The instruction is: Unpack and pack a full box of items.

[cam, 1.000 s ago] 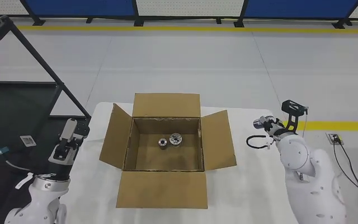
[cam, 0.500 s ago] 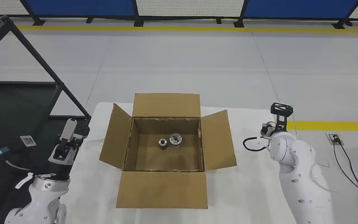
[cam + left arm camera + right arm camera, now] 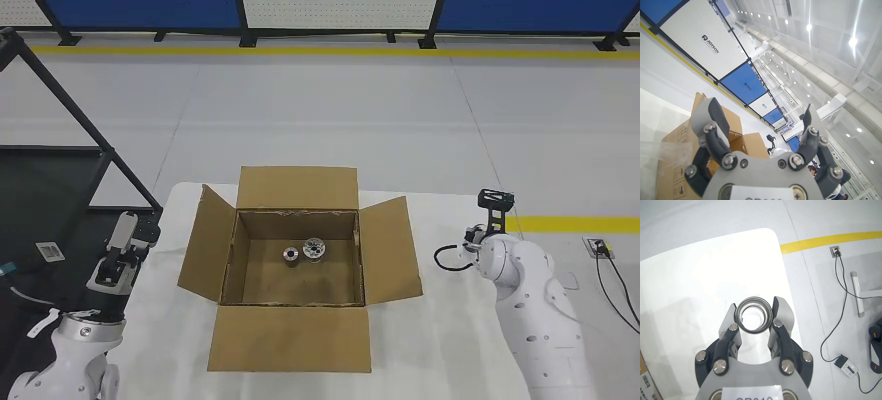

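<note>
An open cardboard box (image 3: 297, 340) stands mid-table with all flaps folded out. On its floor lie two small metal parts (image 3: 291, 255) (image 3: 315, 246), side by side. My right gripper (image 3: 755, 306) is shut on a shiny metal ring (image 3: 745, 325), held over the white table (image 3: 696, 266) near its far right corner, to the right of the box. In the top view the right arm (image 3: 505, 262) is bent there. My left gripper (image 3: 762, 105) is open and holds nothing; it points upward beside the box (image 3: 677, 144), at the table's left edge.
A black metal frame (image 3: 95, 140) stands off the table's left side. On the floor to the right are a socket (image 3: 835, 251) with a black cable (image 3: 842, 289). Bare tabletop lies to the right of the box (image 3: 450, 330).
The right wrist has swung a little left toward the box and turned somewhat, still shut on the ring. The left arm and the box have not moved.
</note>
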Action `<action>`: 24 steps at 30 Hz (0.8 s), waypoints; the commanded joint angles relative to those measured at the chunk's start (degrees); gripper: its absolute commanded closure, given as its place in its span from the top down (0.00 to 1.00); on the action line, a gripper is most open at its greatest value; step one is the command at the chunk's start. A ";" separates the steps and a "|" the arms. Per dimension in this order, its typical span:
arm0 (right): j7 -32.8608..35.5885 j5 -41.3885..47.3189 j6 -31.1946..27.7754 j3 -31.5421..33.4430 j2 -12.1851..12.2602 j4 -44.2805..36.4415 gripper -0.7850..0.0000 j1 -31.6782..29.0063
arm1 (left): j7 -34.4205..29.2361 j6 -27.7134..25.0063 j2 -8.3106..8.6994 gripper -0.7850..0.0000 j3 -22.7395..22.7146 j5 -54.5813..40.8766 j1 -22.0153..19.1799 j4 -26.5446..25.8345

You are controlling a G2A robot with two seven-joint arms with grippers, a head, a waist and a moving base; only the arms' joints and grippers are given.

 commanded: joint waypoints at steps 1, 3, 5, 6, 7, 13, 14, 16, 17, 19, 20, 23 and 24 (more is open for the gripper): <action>0.10 -0.06 -0.08 -0.20 -0.03 0.75 0.00 0.35 | 0.00 0.00 0.00 1.00 0.00 0.00 0.00 0.00; 0.11 0.00 -0.20 -0.36 -0.07 1.39 0.00 0.67 | 0.00 0.00 0.00 1.00 0.00 0.00 0.00 0.00; 0.03 0.01 -0.24 -0.48 -0.09 1.94 0.15 0.96 | 0.00 0.00 0.00 1.00 0.00 0.00 0.00 0.00; 0.00 -0.03 -0.22 -0.53 -0.10 2.17 0.31 1.08 | 0.00 0.00 0.00 1.00 0.00 0.00 0.00 0.00; 0.04 0.02 -0.29 -0.58 -0.11 2.34 0.40 1.18 | 0.00 0.00 0.00 1.00 0.00 0.00 0.00 0.00; 0.71 -0.20 -0.91 -0.72 -0.07 3.45 0.50 1.82 | 0.00 0.00 0.00 1.00 0.00 0.00 0.00 0.00; 0.78 -0.22 -0.99 -0.73 -0.06 3.66 0.49 1.90 | 0.00 0.00 0.00 1.00 0.00 0.00 0.00 0.00; 0.77 -0.25 -1.10 -0.70 -0.04 3.97 0.49 2.05 | 0.00 0.00 0.00 1.00 0.00 0.00 0.00 0.00; 0.80 -0.28 -1.16 -0.70 -0.03 4.11 0.49 2.11 | 0.00 0.00 0.00 1.00 0.00 0.00 0.00 0.00; 0.83 -0.26 -1.32 -0.63 0.00 4.26 0.49 2.20 | 0.00 0.00 0.00 1.00 0.00 0.00 0.00 0.00; 0.84 -0.25 -1.32 -0.59 0.01 4.34 0.49 2.22 | 0.00 0.00 0.00 1.00 0.00 0.00 0.00 0.00; 1.00 -0.22 -1.24 -0.43 0.06 4.38 0.83 2.32 | 0.00 0.00 0.00 1.00 0.00 0.00 0.00 0.00; 1.03 -0.18 -1.07 -0.30 0.08 4.32 1.00 2.33 | 0.00 0.00 0.00 1.00 0.00 0.00 0.00 0.00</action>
